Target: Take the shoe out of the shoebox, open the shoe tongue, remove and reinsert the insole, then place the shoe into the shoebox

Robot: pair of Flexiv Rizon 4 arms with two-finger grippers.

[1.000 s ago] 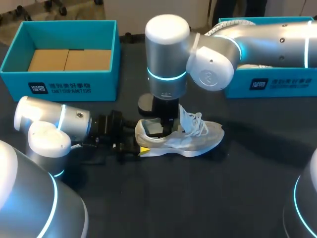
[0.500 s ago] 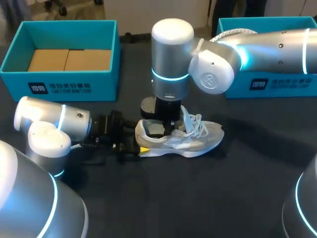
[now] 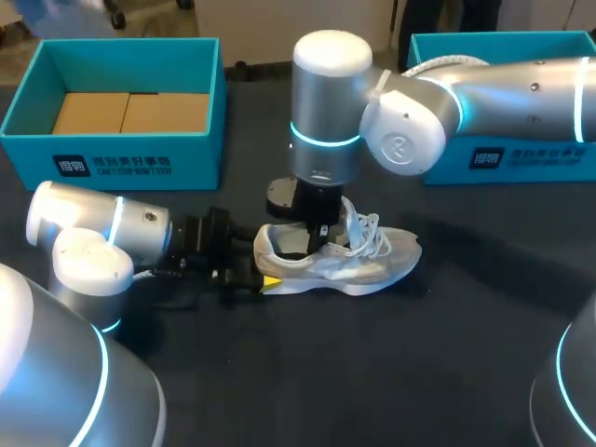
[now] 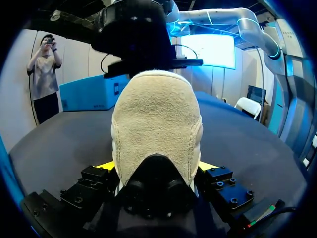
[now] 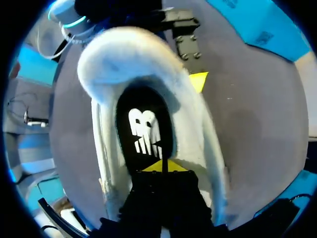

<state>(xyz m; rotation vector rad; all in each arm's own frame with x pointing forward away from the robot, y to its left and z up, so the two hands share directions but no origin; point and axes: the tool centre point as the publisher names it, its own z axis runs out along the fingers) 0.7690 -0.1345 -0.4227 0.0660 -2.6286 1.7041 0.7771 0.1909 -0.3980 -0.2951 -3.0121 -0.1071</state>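
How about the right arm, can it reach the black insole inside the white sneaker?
Probably yes: the right gripper sits in the open mouth of the white sneaker, over the black insole, nothing between.

The left blue box has a dark label on its front wall. On it is a small white sign, and beside the label is a row of dark letters. The right blue box has the same kind of label on its front. Inside the shoe, the dark insole has a white logo with stripes printed on it. The right arm's round joint has a tiny ring mark, too small to read.
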